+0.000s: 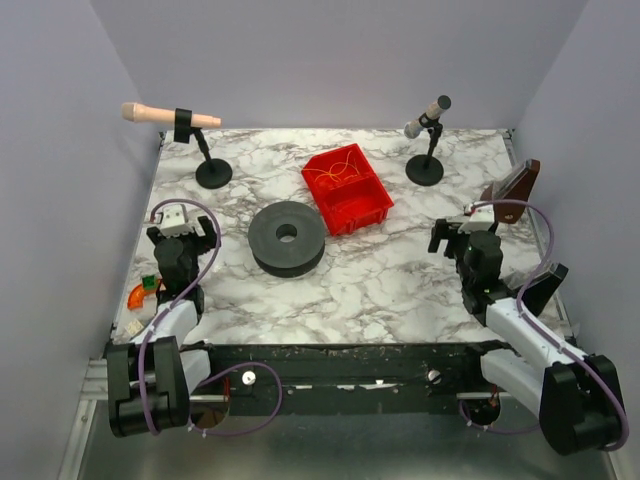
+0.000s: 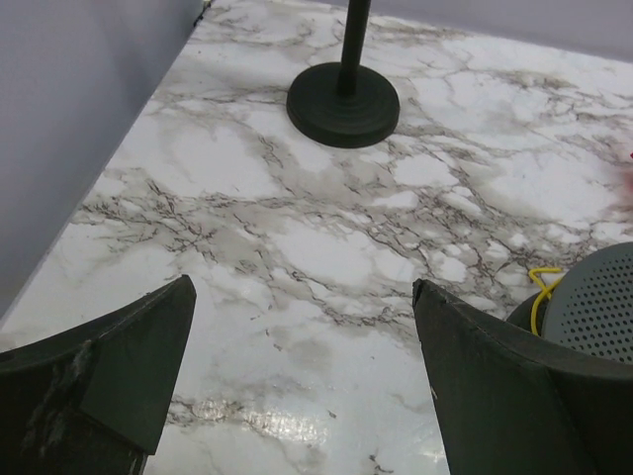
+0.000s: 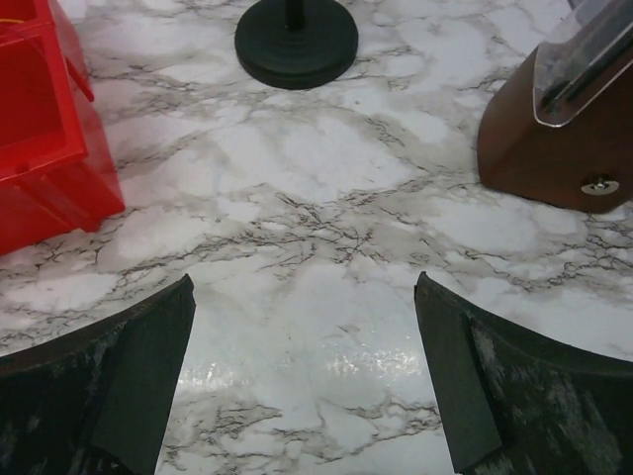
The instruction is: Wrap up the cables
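Marble-patterned table [image 1: 400, 280] between plain lilac walls: two robot arms sit at its near edge, both grippers empty. The left gripper [image 1: 183, 232] hangs low near the table's left side, its jaws spread wide over bare marble in the left wrist view [image 2: 302, 287]. The right gripper [image 1: 452, 238] sits toward the right side, jaws just as wide and holding nothing [image 3: 302, 282].

The cables [image 1: 345, 165], thin yellow-orange wires, lie tangled inside a red bin [image 1: 362, 207] at the middle of the far half of the table. A black spool [image 1: 287, 238] lies flat just left of and nearer than the bin. In the left wrist view a yellow loop [image 2: 536, 302] of cable shows at the right edge, just beside a grey dotted disc [image 2: 598, 307]; whether the two touch cannot be told.

A pale microphone [image 1: 170, 116] on a black stand stands at the far left, a grey microphone [image 1: 428, 113] at the far right. A brown wooden case [image 1: 512, 187] with a clear panel stands by the right edge, beyond the right gripper.
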Motion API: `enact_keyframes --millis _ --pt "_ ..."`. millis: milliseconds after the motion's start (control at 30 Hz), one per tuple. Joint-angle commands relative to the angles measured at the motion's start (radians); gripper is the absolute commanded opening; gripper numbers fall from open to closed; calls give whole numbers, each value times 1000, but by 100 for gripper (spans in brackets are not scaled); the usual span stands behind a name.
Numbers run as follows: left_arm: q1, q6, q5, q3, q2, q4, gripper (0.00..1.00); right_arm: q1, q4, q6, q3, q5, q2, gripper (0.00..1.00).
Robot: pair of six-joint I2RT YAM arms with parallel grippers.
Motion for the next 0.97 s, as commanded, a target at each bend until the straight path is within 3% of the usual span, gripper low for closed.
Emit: enact_keyframes --millis 0,933 --pt "5 -29 -59 -34 28 223 99 -20 206 25 -94 67 -54 100" --pt "5 -185 -131 -87 71 308 95 -47 404 56 -166 60 28 100"
